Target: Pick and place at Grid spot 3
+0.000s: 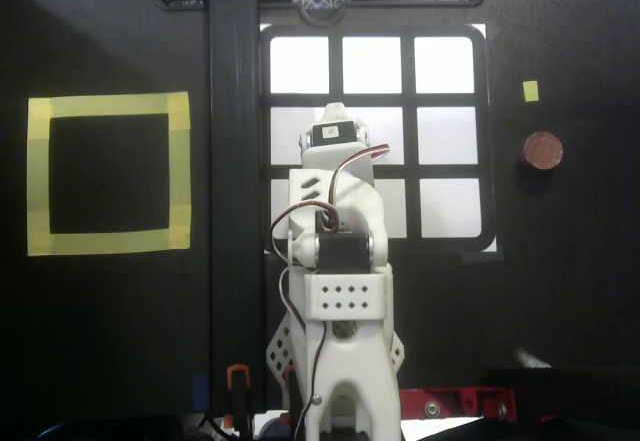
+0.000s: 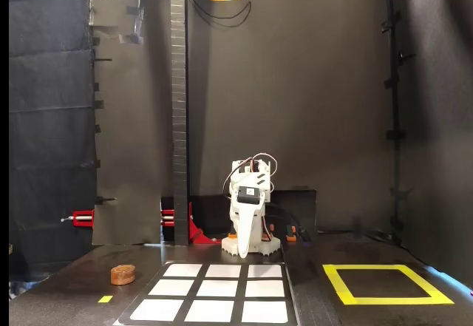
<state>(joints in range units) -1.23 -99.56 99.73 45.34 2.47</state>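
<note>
Black table (image 1: 110, 321), brown disc (image 1: 543, 149) beside grid (image 1: 484, 131)

Grid (image 1: 452, 169): on desk (image 1: 560, 291), ahead of arm (image 1: 340, 261).
Disc (image 1: 543, 150): right of grid, overhead view.
Taped square (image 1: 108, 174): left of grid, beyond post (image 1: 232, 211).

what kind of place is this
Likely a hobby or lab robot test rig: a small white arm on a black table, black sheeting behind it, a 3x3 grid and a yellow-taped square.
</note>
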